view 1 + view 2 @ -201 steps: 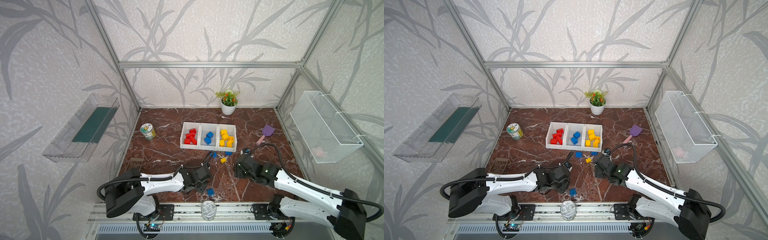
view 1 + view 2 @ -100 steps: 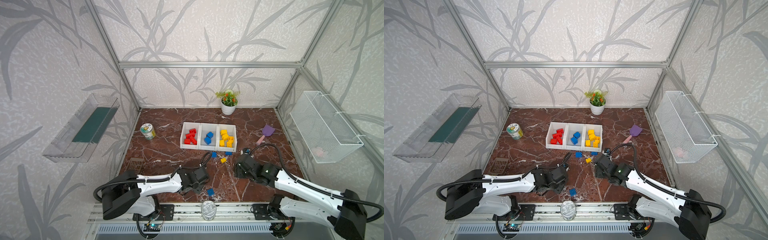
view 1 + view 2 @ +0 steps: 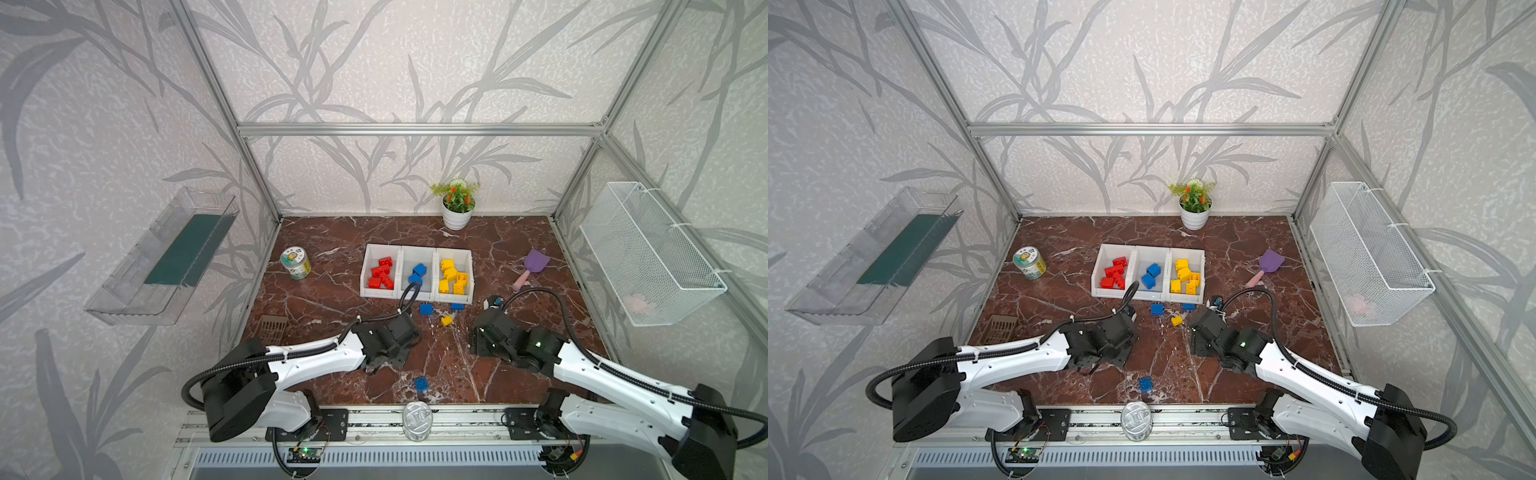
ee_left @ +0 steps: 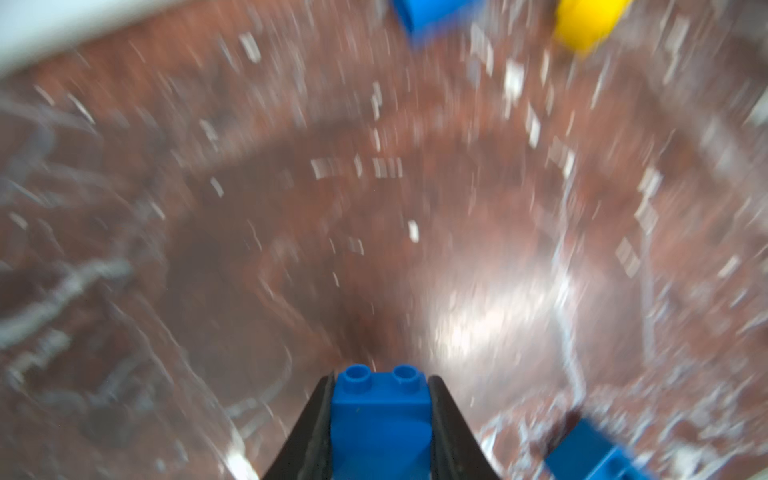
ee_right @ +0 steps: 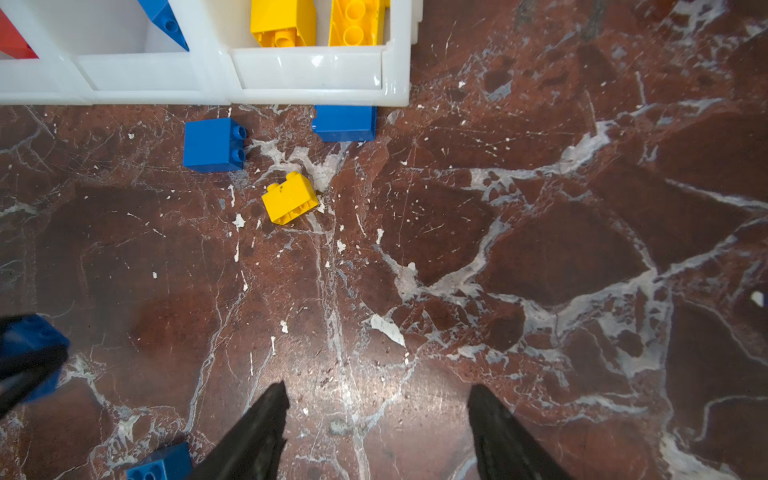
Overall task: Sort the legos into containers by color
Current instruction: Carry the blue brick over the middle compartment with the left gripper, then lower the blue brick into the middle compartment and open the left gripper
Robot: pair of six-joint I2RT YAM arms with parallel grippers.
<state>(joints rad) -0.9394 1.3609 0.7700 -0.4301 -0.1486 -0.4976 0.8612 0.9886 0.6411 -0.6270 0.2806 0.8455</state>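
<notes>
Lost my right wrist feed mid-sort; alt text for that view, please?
The right gripper hangs open above the marble table. Ahead lie a yellow brick and two blue bricks, one right at the front of the white bin.

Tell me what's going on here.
Two robot arms are sorting legos by color into three joined white bins, which already hold red, blue and yellow bricks apart. The left gripper is shut on a blue brick. The right gripper is open and empty above the marble tabletop. Loose on it lie a yellow brick, two blue bricks by the bins and another blue brick near the front edge.
</notes>
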